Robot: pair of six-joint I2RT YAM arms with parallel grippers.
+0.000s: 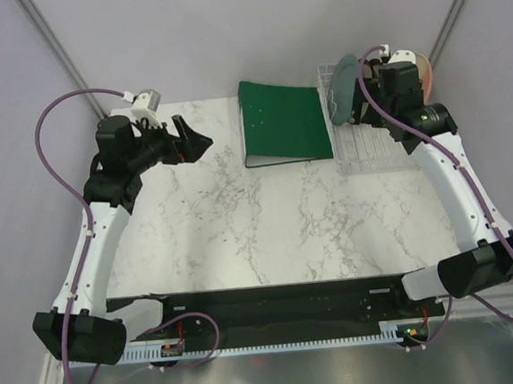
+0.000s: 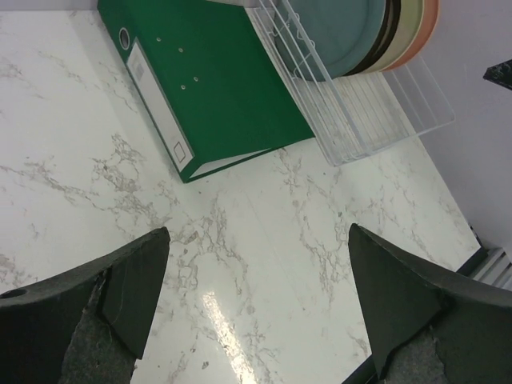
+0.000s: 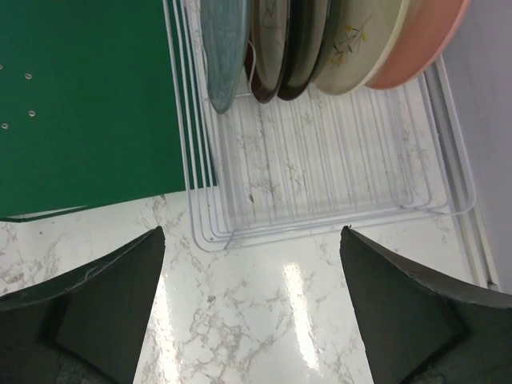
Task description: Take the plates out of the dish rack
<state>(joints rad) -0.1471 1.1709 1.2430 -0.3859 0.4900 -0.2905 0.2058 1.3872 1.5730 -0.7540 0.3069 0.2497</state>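
Several plates stand on edge in the far end of the clear plastic dish rack (image 3: 336, 210): a slate grey plate (image 3: 224, 48), a dark-red rimmed plate (image 3: 270, 56), a cream sprig plate (image 3: 352, 40) and a pink-backed plate (image 3: 420, 36). In the top view the grey plate (image 1: 345, 90) faces left in the rack (image 1: 374, 153) at the back right. My right gripper (image 3: 252, 232) is open and empty, held above the rack's near end (image 1: 367, 103). My left gripper (image 2: 258, 232) is open and empty over bare marble at the back left (image 1: 194, 142). The rack (image 2: 384, 120) and plates (image 2: 344, 32) also show in the left wrist view.
A flat green binder (image 1: 284, 119) lies just left of the rack, touching or nearly touching its side; it also shows in the left wrist view (image 2: 216, 88) and the right wrist view (image 3: 88, 104). The marble table (image 1: 269, 227) runs to a wall at the right.
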